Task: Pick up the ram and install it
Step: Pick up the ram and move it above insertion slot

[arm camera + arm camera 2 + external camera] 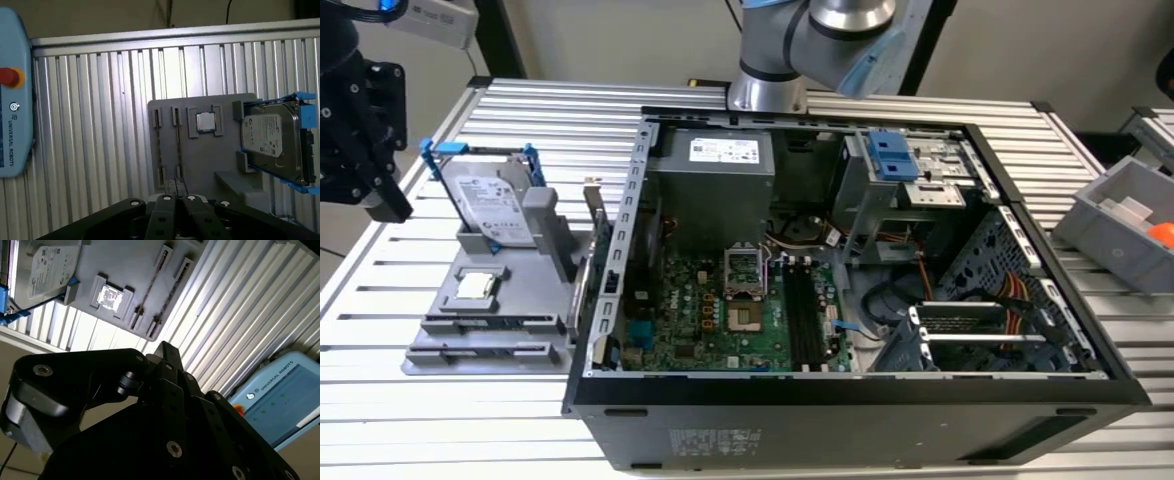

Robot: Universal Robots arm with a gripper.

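The tool (177, 199) hangs above the desk (400, 400), its fingers closed together and holding nothing. The ram (177, 145) sits on edge in a slot of the grey holder (454, 285), at the exterior view's lower left, beside the open case (854, 430).

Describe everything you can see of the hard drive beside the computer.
The hard drive is a flat silver metal box with a white label on its broad face. A blue plastic frame clips round its edges. It rests tilted on the grey holder on the slatted table, to the exterior view's left of the open computer case. Only the frame and holder touch it.
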